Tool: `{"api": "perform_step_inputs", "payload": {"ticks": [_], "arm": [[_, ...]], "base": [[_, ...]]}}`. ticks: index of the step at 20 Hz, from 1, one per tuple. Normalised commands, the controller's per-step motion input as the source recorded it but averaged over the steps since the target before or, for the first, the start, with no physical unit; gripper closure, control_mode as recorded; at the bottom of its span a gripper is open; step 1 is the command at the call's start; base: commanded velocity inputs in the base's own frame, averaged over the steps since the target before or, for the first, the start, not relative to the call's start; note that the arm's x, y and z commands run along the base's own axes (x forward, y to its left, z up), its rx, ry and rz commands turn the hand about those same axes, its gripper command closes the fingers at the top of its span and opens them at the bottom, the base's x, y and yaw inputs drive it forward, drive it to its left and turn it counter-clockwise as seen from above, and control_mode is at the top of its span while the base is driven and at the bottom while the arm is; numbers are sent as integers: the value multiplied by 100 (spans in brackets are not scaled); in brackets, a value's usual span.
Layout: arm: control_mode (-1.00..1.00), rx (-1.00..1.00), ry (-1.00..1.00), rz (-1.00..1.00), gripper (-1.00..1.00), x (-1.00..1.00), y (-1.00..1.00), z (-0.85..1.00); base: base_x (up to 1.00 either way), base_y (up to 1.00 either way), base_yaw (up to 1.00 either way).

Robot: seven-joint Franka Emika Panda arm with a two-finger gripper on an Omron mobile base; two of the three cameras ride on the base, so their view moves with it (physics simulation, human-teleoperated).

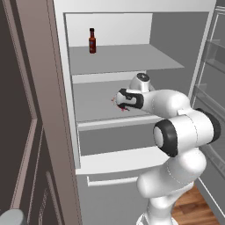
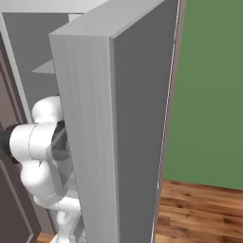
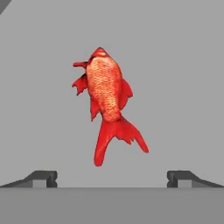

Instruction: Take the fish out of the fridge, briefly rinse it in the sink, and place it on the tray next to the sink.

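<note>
Fish first: the small red-orange scaled fish with a forked tail (image 3: 107, 98) lies flat on the pale grey middle shelf (image 1: 94, 103) of the tall light-grey fridge (image 1: 132, 6), its tail pointing toward the camera on the hand. The two-finger gripper (image 3: 111, 178) hangs above it with jaws spread wide apart and nothing between them; the two dark fingertips (image 3: 41, 178) sit at either side of the tail, not yet touching it. From the left base camera the white arm reaches into the open fridge and a sliver of red peeks out beside the wrist. A dark red sauce bottle with a black cap (image 1: 92, 40) stands on the shelf above, well apart. This looks like the opening step, fetching the fish. Next, the hand likely needs to advance until the body sits between the fingers, then close gently, since so small a thing may slip sideways.
</note>
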Motion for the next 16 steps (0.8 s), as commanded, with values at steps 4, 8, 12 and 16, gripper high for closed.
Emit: {"api": "perform_step_inputs", "payload": {"ticks": [4,8,12,16], "arm": [[-100,0,2,3,-100,21,1,-32],[-100,0,0,3,-100,30,3,-18],[-100,0,0,0,-100,44,7,-2],[-100,0,0,0,-100,36,5,-10]], "base": [[0,0,0],[0,0,0],[0,0,0],[0,0,0]]}}
